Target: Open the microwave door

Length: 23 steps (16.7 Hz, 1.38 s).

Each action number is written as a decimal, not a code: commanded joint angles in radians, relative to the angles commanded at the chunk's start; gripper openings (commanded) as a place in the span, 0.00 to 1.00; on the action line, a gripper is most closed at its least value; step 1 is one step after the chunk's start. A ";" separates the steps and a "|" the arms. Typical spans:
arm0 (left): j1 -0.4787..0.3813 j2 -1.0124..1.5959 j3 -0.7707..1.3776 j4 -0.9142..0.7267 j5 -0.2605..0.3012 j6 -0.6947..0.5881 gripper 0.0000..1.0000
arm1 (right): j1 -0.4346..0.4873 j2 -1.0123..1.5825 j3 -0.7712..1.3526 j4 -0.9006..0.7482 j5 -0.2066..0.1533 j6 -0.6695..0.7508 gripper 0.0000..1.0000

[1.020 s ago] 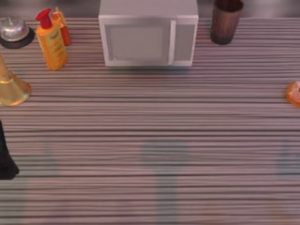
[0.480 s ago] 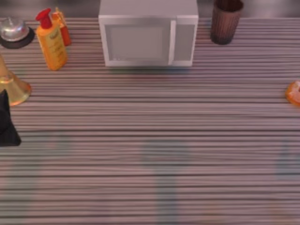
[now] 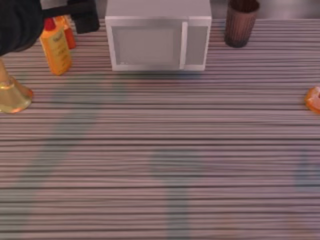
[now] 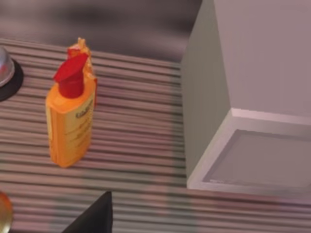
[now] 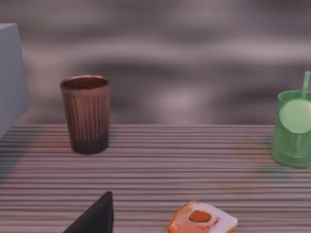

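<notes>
- The microwave [image 3: 158, 34] stands at the far edge of the tabletop [image 3: 165, 150], about midway along it, front facing the near edge.
- The microwave door [image 3: 146, 44] lies flush against the body, fully closed; its greyish window fills most of the front, and the narrow control panel [image 3: 197, 44] sits on the side toward the tabletop's right edge.
- In the left wrist view the microwave's side wall and the door's lower corner show, with the door flat against the body.
- The left gripper [image 3: 84, 15] hangs above the tabletop's far left corner, just beside the microwave's left side but not touching it; I cannot tell from the views whether its jaws are released or clenched.
- Under the left arm stands an orange bottle with a red pump top [image 3: 55, 44], with a smaller orange-red bottle [image 3: 68, 30] just behind it.
- A golden bell-shaped object [image 3: 12, 92] rests at the left edge, nearer than the bottles.
- In the left wrist view part of a silver dome on a black base [image 4: 6, 70] shows beyond the orange bottle.
- A brown ribbed cup [image 3: 241, 21] stands upright at the far edge, near the control panel side of the microwave and apart from it.
- An orange and white item [image 3: 314, 99] lies at the right edge.
- The right wrist view shows a green cup with a straw [image 5: 293, 127] near the far right corner.
- The right arm is outside the top view; only a dark finger tip appears in its wrist view, so I cannot tell the state of its jaws.
</notes>
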 joint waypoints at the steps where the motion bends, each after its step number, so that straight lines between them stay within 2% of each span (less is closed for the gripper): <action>1: -0.034 0.113 0.103 -0.033 -0.020 -0.031 1.00 | 0.000 0.000 0.000 0.000 0.000 0.000 1.00; 6: -0.188 0.596 0.529 -0.191 -0.113 -0.165 1.00 | 0.000 0.000 0.000 0.000 0.000 0.000 1.00; 11: -0.286 0.887 0.775 -0.310 -0.174 -0.244 1.00 | 0.000 0.000 0.000 0.000 0.000 0.000 1.00; 17: -0.306 0.943 0.829 -0.337 -0.187 -0.259 1.00 | 0.000 0.000 0.000 0.000 0.000 0.000 1.00; 23: -0.269 1.060 0.886 -0.267 -0.164 -0.225 1.00 | 0.000 0.000 0.000 0.000 0.000 0.000 1.00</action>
